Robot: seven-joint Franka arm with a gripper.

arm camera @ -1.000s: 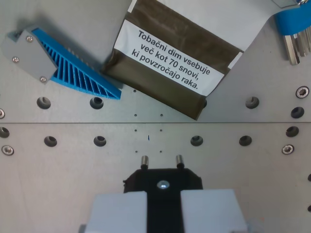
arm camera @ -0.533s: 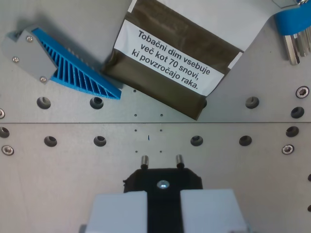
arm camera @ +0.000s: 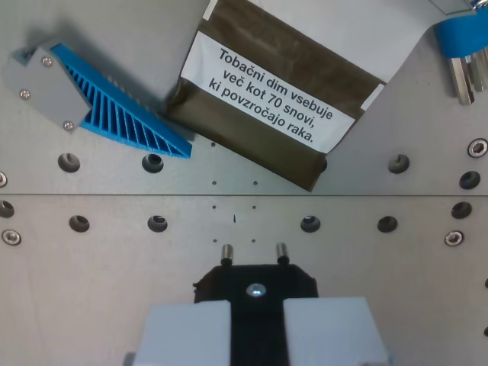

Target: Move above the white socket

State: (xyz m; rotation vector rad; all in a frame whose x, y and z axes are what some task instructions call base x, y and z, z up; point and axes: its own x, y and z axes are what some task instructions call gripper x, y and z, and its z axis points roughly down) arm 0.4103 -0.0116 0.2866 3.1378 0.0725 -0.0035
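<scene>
Pincer [arm camera: 257, 324], clamped on a black two-pin plug [arm camera: 255, 278], rigid and light by its look, best held by its flat sides. The white socket is not in view; below lies the perforated metal worktop [arm camera: 114, 267].
</scene>
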